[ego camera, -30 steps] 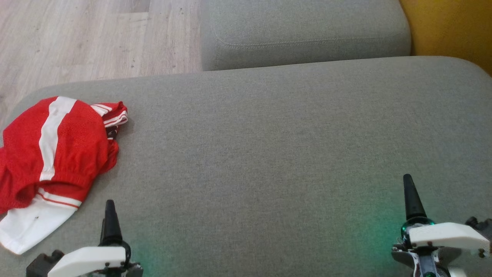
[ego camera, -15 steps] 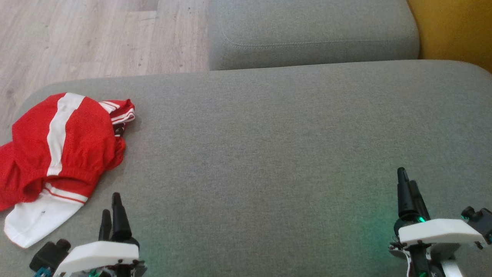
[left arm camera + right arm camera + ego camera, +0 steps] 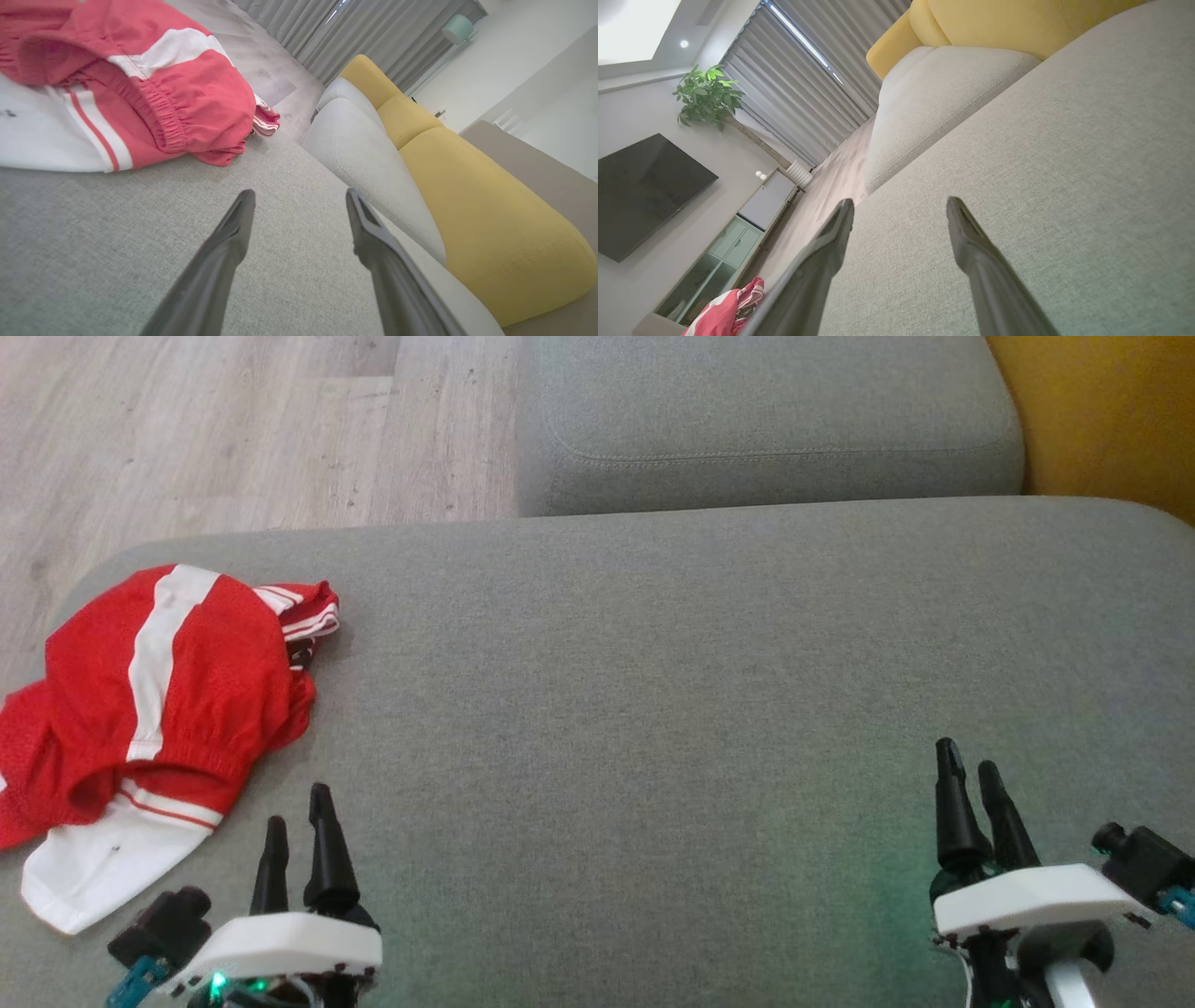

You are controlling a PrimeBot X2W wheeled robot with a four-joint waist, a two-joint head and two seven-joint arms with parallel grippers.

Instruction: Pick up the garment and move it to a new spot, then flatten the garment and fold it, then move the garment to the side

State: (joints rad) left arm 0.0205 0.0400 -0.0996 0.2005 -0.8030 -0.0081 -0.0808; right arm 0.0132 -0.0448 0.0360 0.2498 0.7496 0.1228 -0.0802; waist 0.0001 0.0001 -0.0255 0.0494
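On grey cushion [image 3: 653, 663], garment [image 3: 159, 700] beyond left gripper [image 3: 299, 807], leftward; right gripper [image 3: 968, 756] well apart; both wide

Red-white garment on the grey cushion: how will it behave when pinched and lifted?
Likely floppy: the garment lies crumpled in folds, so should sag from one pinch. Probably light: thin mesh. The gathered waistband looks thicker, maybe a surer hold.

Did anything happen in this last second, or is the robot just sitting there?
Both wrists turned: the left gripper and right gripper now show two spread fingers each instead of one. Nothing was grasped. The head camera shifted a little; the red and white garment lies as before on the grey sofa seat.
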